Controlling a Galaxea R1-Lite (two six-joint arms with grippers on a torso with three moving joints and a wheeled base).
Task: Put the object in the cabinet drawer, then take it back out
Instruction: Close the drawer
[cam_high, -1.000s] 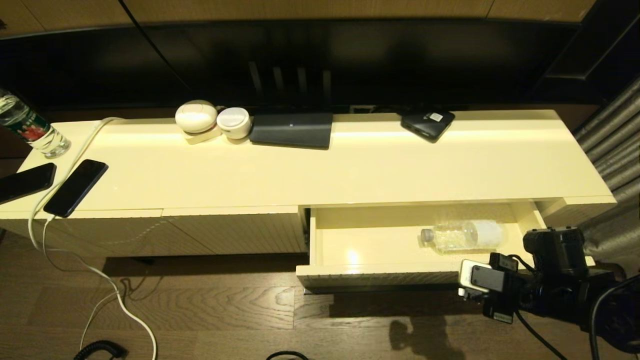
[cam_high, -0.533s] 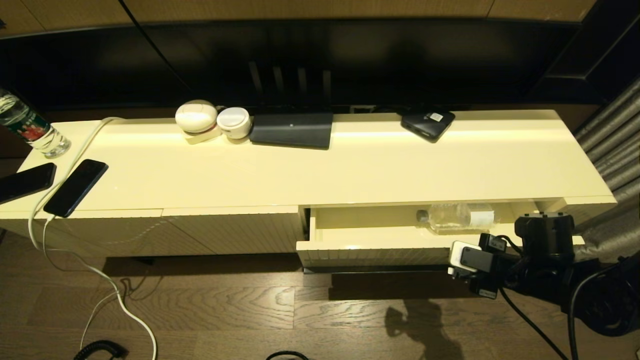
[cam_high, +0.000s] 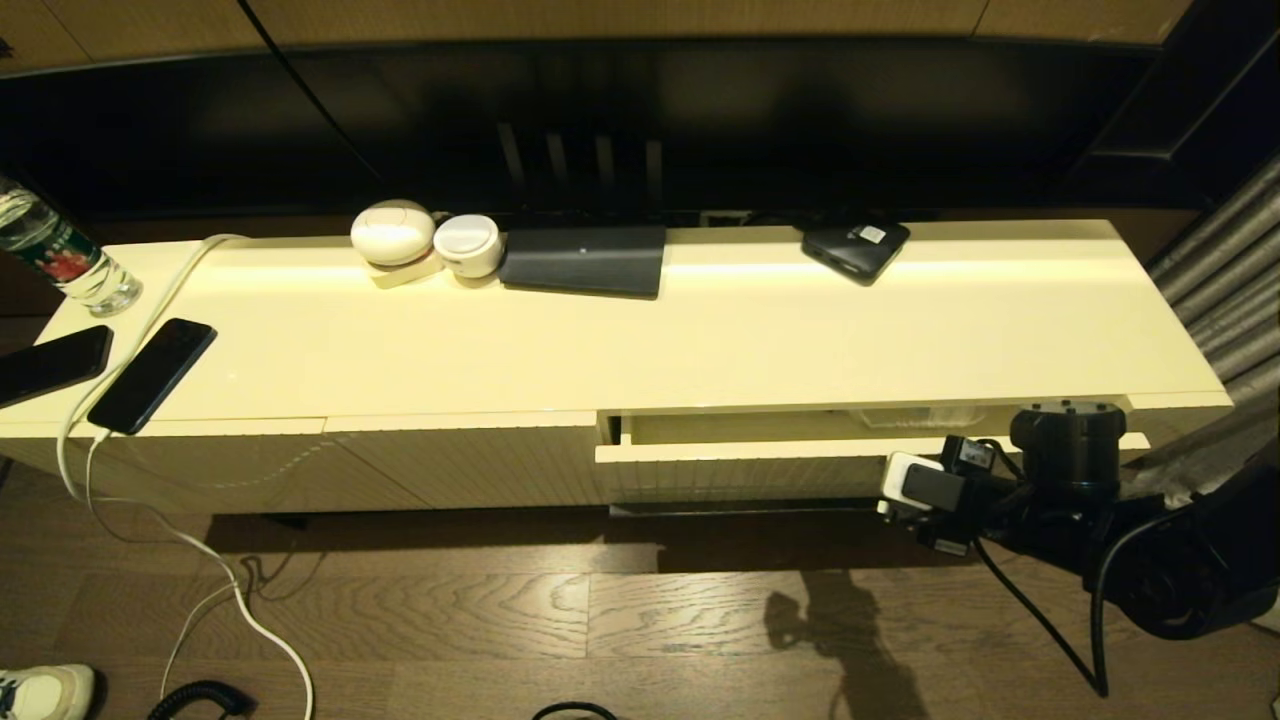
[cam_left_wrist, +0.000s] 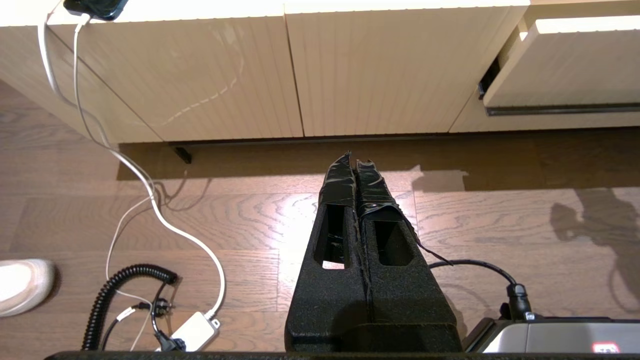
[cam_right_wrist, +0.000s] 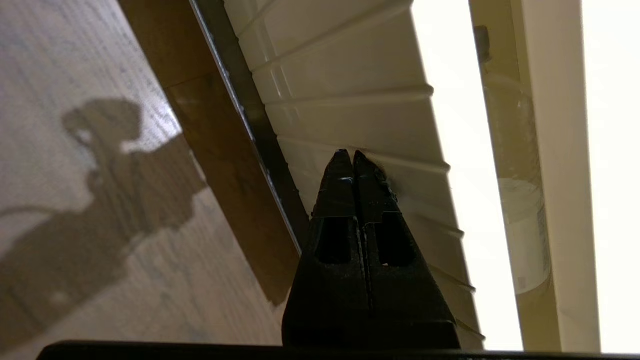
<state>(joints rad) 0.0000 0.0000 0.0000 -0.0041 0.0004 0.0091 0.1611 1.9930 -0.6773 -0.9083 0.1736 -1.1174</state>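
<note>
Left gripper (cam_left_wrist: 354, 162): parked above the floor, jaws pressed together.
Cabinet drawer (cam_high: 740, 468): open by a narrow gap.
Water bottle (cam_right_wrist: 517, 200): lying inside the drawer.
Right gripper (cam_right_wrist: 349, 156): jaws pressed together, tips against the ribbed drawer front.

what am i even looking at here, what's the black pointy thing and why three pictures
It is a two-armed robot in front of a low cream cabinet. One picture comes from a camera on its head, looking down; the other two come from cameras on its wrists, just behind the jaws. The black pointy thing is a gripper. The right gripper has its jaws shut, tips pressed against the ribbed front of the drawer, which is nearly closed. Through the remaining gap you can see a clear bottle lying inside. The left gripper, also shut, hangs idle above the wood floor. On the cabinet top lie phones, a labelled bottle, two white round gadgets and dark flat devices. Nothing is held.
</note>
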